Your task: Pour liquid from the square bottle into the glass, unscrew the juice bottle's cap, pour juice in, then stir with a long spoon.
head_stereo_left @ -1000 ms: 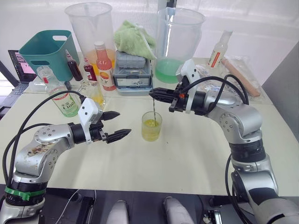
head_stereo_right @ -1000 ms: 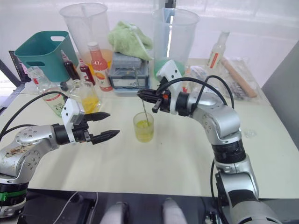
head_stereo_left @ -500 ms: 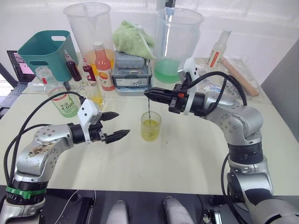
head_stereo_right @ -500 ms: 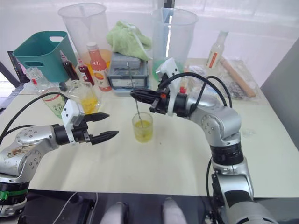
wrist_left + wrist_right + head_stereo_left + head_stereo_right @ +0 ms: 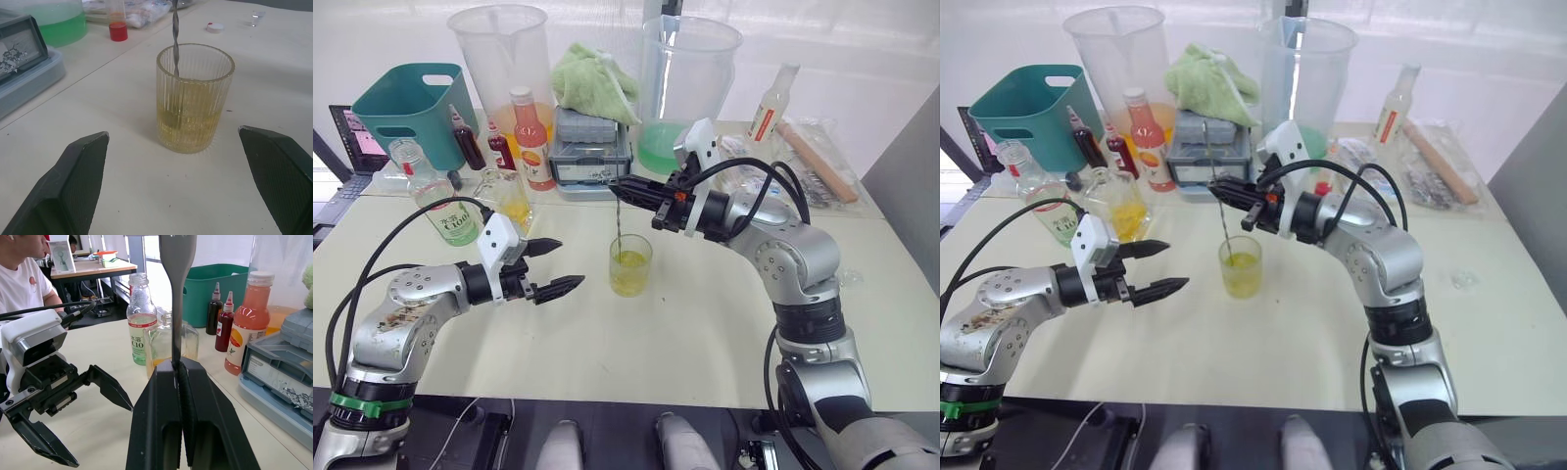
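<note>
Long spoon (image 5: 619, 233), thin, stiff, slippery, stands in the glass (image 5: 630, 265), pinched near its middle by the closed right gripper (image 5: 616, 183); left gripper (image 5: 560, 264), at glass's 9 o'clock, gapes empty.

The right gripper (image 5: 619, 185) pinched the long spoon (image 5: 618, 227), which stood in the glass (image 5: 630, 265) on the desk (image 5: 705, 323). The left gripper (image 5: 566, 264) hung beside it, jaws apart, seemingly clear of the glass.

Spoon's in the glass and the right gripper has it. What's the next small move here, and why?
Probably swing the right gripper in small circles to stir. It is shut on the long spoon, whose lower end stands in the yellow liquid in the glass, and the cap lies off on the table, so pouring looks done. The left gripper hangs open beside the glass, not touching it; closing it on the glass first may steady it.
</note>
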Motion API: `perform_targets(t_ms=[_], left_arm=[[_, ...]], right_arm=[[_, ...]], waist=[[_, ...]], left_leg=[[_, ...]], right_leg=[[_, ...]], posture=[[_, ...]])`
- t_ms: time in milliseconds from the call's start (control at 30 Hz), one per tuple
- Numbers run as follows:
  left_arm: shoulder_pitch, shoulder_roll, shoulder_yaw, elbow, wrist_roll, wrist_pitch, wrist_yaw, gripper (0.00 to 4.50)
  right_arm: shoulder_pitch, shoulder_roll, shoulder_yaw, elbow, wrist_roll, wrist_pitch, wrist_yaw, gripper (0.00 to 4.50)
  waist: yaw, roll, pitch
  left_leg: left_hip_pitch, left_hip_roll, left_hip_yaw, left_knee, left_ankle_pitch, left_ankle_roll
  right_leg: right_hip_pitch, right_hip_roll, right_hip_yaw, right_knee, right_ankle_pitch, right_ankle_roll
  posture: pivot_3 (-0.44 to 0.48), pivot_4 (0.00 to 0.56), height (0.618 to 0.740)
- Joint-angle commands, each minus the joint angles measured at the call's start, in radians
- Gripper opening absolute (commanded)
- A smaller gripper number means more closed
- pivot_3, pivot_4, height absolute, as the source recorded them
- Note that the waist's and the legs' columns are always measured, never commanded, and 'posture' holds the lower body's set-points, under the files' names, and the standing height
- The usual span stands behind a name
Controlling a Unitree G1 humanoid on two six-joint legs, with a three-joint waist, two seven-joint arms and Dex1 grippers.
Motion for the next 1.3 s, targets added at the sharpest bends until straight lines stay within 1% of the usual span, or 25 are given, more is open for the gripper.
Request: perform_targets(t_ms=[33, 167, 333, 633, 933, 1167, 1300], left_arm=[[0.013, 0.003, 0.013, -0.01, 0.002, -0.031, -0.015, 4.49], [0.008, -0.001, 0.006, 0.016, 0.011, -0.05, -0.026, 4.49], [-0.01, -0.007, -0.003, 0.019, 0.014, -0.049, -0.024, 4.49], [-0.028, -0.016, -0.013, 0.021, 0.019, -0.043, -0.019, 4.49], [-0.046, -0.028, -0.023, 0.041, 0.031, -0.051, -0.019, 4.49], [-0.025, -0.034, -0.02, 0.023, 0.032, -0.055, -0.016, 4.49], [-0.019, -0.037, -0.021, 0.019, 0.035, -0.058, -0.016, 4.49]], right_arm=[[0.012, -0.039, -0.037, -0.036, -0.003, -0.009, -0.003, 0.0], [0.023, -0.09, -0.054, -0.069, 0.029, 0.032, 0.014, 0.0], [0.028, -0.086, -0.07, -0.082, 0.048, 0.046, 0.0, 0.0], [0.021, -0.104, -0.133, -0.151, 0.186, 0.163, -0.004, 0.0], [-0.028, -0.157, -0.158, -0.146, 0.184, 0.143, 0.002, 0.0], [-0.053, -0.223, -0.159, -0.142, 0.179, 0.15, 0.037, 0.0], [-0.065, -0.239, -0.157, -0.142, 0.18, 0.153, 0.042, 0.0]], waist=[[0.0, 0.0, 0.0], [0.003, 0.0, 0.0], [-0.001, 0.0, 0.0], [0.0, 0.0, 0.0], [0.0, 0.0, 0.0], [0.0, 0.0, 0.0], [0.0, 0.0, 0.0]], left_leg=[[0.0, 0.0, 0.0, 0.0, 0.0, 0.0], [0.0, 0.0, 0.0, 0.0, 0.0, 0.0], [0.0, 0.0, 0.0, 0.0, 0.0, 0.0], [0.0, 0.0, 0.0, 0.0, 0.0, 0.0], [0.0, 0.0, 0.0, 0.0, 0.0, 0.0], [0.0, 0.0, 0.0, 0.0, 0.0, 0.0], [0.0, 0.0, 0.0, 0.0, 0.0, 0.0]], right_leg=[[0.0, 0.0, 0.0, 0.0, 0.0, 0.0], [0.0, 0.0, 0.0, -0.001, 0.0, 0.0], [0.0, 0.0, 0.0, 0.0, -0.001, 0.002], [0.0, 0.0, 0.0, 0.0, -0.001, 0.002], [0.0, 0.0, 0.0, 0.0, -0.002, 0.002], [0.0, 0.0, 0.0, -0.001, -0.002, 0.003], [0.0, 0.0, 0.0, -0.001, -0.002, 0.003]], posture=[[0.0, 0.15, 0.719], [0.0, 0.15, 0.719], [0.0, 0.15, 0.719], [0.0, 0.15, 0.719], [0.0, 0.15, 0.719], [0.0, 0.15, 0.719], [0.0, 0.15, 0.719]])
